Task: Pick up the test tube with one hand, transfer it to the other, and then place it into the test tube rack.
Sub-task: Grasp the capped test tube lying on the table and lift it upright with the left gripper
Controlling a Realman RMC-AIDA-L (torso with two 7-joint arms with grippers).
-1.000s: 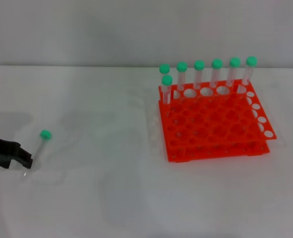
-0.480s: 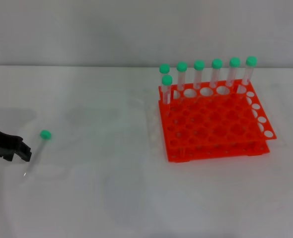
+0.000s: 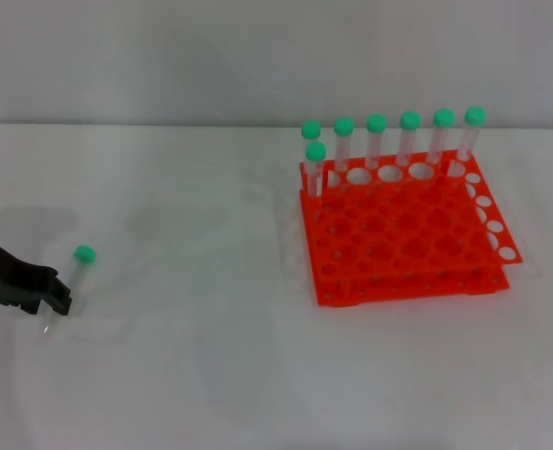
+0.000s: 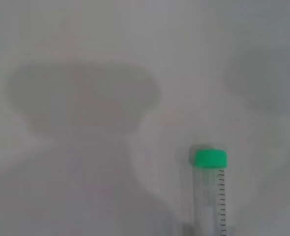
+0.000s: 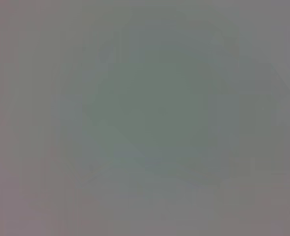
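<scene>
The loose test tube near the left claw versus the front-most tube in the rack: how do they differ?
The loose test tube lies on the table beside the left claw; the racked tube stands upright in the test tube rack, alone ahead of the back row. Both are clear with green caps.

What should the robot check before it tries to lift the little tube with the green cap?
1. Tube lies flat on the table, cap pointing away from the robot: ok.
2. Left gripper is at the tube's lower part: ok.
3. Fingers closed firmly on the tube: cannot tell.
4. Space around the tube has nothing to bump: ok.
5. Right gripper ready to take the tube: cannot tell, it is not in view.
6. Rack has open holes: ok. Six tubes stand along its far side, one stands just ahead of them, and the rest are empty.
</scene>
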